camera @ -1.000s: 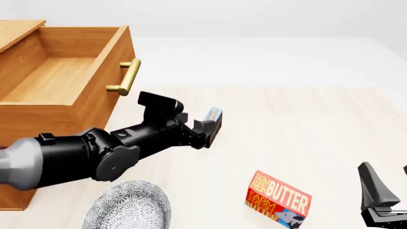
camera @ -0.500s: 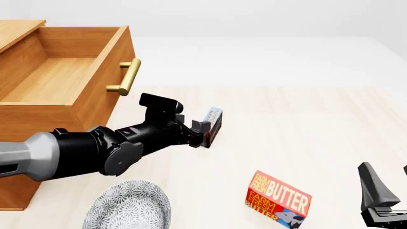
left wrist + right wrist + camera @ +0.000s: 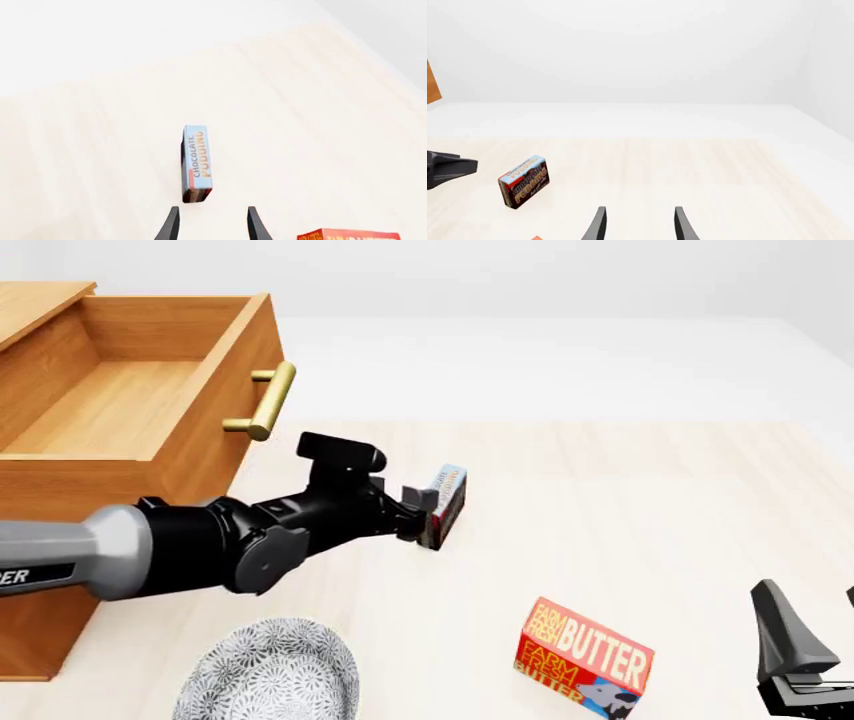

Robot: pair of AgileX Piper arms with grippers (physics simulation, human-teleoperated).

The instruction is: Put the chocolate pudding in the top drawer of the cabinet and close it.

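Chocolate pudding: we log one small blue-and-brown box, standing on edge on the pale table, in front of the cabinet and off its handle side.

Left gripper: we find it just beside the pudding, on the cabinet side. In its wrist view the fingers stand apart, narrowly spread, with the box ahead of the tips and not between them.

Top drawer: pulled out of the cabinet, nothing inside it; its brass handle faces the pudding.

Butter box: red, well apart from the pudding, nearer the camera.

Patterned plate: near the cabinet's front corner.

Right gripper: well apart from the pudding, fingers narrowly parted, holding nothing.
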